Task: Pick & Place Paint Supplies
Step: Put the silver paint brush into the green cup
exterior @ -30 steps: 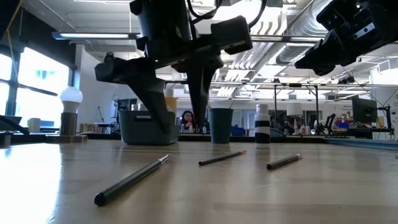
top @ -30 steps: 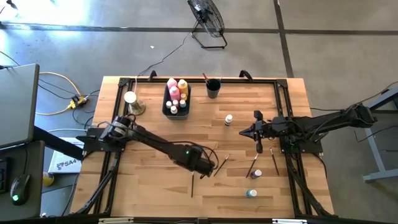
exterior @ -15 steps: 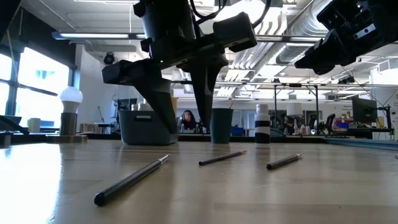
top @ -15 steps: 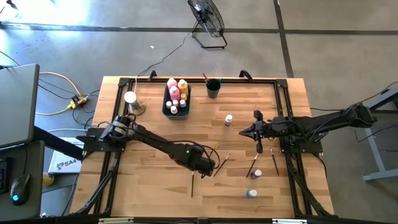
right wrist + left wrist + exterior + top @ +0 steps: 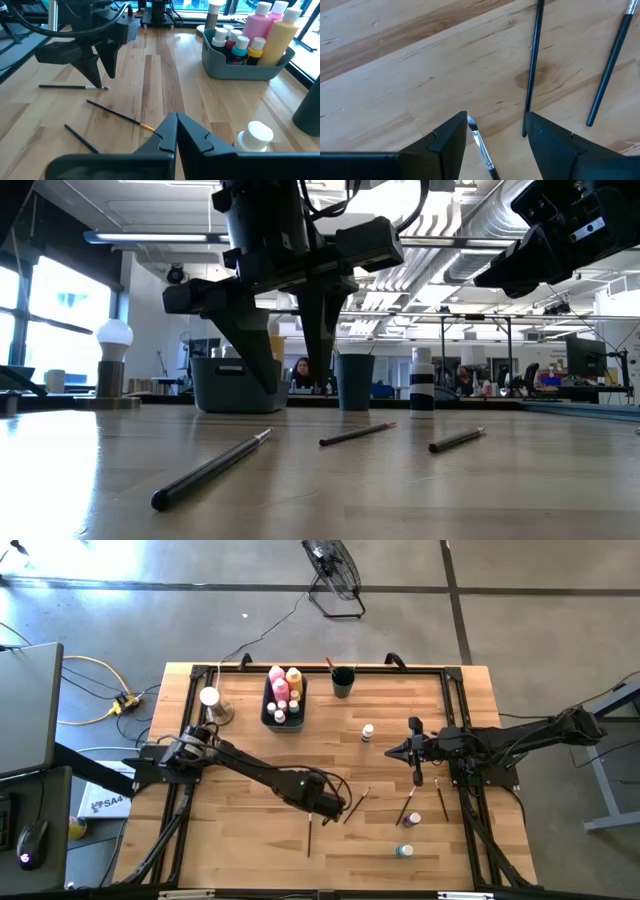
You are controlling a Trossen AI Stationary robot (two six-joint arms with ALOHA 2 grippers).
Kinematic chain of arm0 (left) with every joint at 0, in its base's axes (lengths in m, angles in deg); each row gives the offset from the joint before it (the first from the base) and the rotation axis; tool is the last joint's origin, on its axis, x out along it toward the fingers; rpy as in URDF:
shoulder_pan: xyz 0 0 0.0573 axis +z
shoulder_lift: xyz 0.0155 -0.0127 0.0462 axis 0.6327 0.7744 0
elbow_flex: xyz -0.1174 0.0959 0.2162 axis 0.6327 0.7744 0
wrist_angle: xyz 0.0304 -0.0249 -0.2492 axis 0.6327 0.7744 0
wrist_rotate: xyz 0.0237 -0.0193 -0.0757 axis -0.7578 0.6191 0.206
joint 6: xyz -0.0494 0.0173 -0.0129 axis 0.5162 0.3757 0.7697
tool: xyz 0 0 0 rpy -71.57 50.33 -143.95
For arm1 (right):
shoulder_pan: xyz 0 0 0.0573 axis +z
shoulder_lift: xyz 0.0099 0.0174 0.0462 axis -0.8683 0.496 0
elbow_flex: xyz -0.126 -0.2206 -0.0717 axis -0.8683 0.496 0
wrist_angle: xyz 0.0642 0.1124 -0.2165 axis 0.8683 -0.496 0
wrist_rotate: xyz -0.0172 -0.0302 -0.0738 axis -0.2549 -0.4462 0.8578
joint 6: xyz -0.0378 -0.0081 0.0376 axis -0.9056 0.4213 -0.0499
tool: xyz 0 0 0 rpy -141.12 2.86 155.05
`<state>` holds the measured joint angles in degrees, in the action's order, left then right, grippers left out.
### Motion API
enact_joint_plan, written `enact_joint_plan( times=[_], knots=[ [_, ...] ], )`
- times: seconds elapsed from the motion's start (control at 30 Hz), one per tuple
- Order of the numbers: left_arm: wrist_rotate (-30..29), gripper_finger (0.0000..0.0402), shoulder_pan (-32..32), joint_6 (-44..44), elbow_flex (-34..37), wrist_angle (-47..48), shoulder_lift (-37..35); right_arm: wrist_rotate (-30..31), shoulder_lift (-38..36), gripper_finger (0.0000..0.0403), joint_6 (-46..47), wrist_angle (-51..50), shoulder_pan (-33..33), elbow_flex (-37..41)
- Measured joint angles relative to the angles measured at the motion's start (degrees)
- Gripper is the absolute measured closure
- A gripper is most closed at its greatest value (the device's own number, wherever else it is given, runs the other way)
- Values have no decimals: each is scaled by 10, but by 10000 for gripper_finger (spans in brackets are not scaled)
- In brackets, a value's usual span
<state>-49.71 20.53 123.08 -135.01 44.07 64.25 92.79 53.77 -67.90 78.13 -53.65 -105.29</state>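
Wooden plank table (image 5: 250, 840) — left tool (image 5: 495, 131) part open over thin silver-ferruled paintbrush (image 5: 482, 150); right tool (image 5: 176, 131) shut, empty.

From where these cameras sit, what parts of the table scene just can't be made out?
- Dark cup: its contents; in the high view it is too small and dark inside.
- Brush between the left tool's fingers: its handle is cut off by the left wrist view's edge; only the bristles, metal ferrule and start of the handle show there.
- Small bottles in the grey bin: their labels are too small in every view.
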Motion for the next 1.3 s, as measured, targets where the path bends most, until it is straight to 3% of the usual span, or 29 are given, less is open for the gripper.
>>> enact_joint_plan(
  times=[0.6,0.93,1.3],
  knots=[
    [9,202,0,44,0,19,0,0,0,401,-1,0,0,0],
    [39,251,0,51,0,-3,27,0,0,401,-1,-1,0,0],
    [65,256,0,45,-2,2,50,0,0,401,-1,-4,0,0]
  ],
)
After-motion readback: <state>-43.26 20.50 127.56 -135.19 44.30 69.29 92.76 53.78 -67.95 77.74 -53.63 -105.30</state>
